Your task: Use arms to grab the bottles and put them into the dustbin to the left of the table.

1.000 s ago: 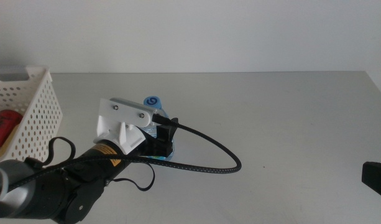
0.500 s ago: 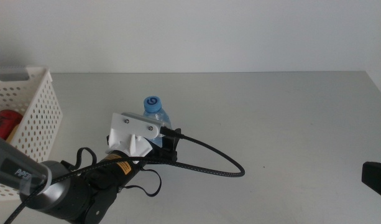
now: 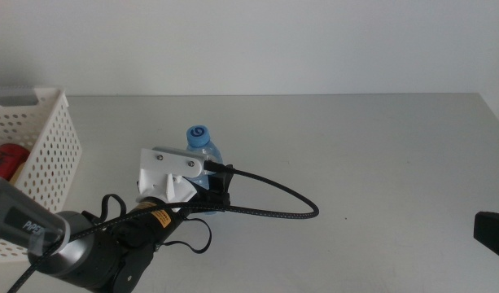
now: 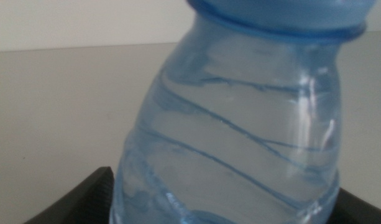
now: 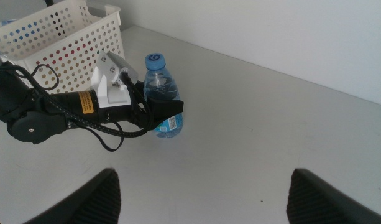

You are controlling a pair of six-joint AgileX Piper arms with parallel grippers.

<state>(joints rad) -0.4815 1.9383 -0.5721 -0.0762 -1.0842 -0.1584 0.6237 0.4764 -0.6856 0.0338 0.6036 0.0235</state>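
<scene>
The small clear water bottle (image 3: 205,151) is gripped upright on the light-grey table (image 3: 363,155) between the jaws of the left gripper (image 3: 210,188), left of centre. A thick black cable (image 3: 273,203) is looped across the tabletop to its right. The white dustbin (image 3: 39,146) is seen at the far left, with the red can (image 3: 3,159) inside. Compared with a second ago, the left gripper is lower. The right gripper (image 5: 202,190) is held wide open, well apart at the right edge.
</scene>
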